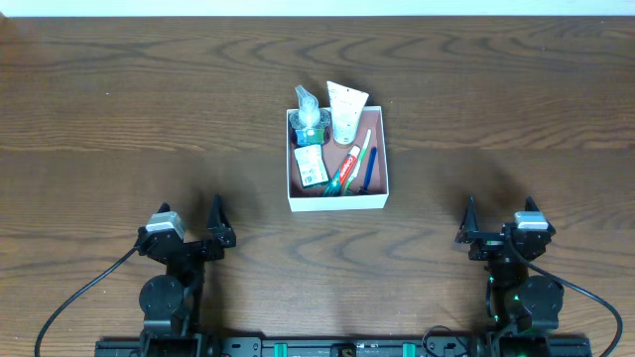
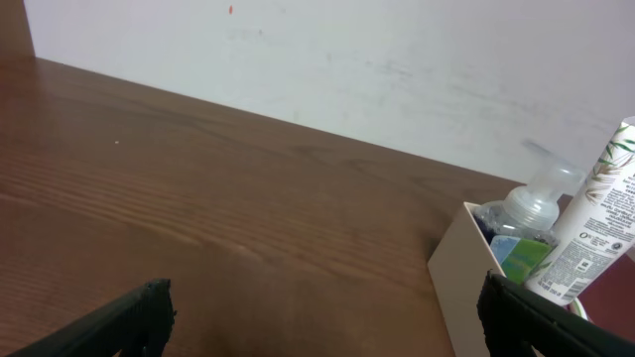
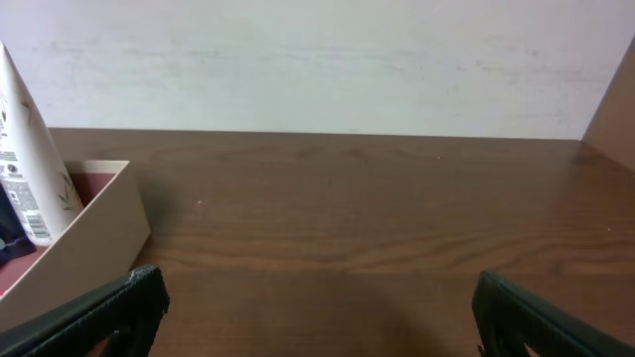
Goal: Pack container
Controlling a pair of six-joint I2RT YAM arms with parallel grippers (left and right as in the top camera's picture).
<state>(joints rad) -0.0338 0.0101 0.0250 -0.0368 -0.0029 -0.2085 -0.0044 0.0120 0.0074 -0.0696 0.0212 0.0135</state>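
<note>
The container is a square white-walled box with a pink-brown inside at the table's centre. It holds a clear pump bottle, a white tube, a green packet, a toothpaste tube and toothbrushes. My left gripper is open and empty near the front left. My right gripper is open and empty near the front right. The left wrist view shows the container's corner with the bottle and tube. The right wrist view shows the container's wall and the tube.
The wooden table stretches wide on both sides of the container. A white wall stands behind the table's far edge. Black cables run from the cameras on both grippers.
</note>
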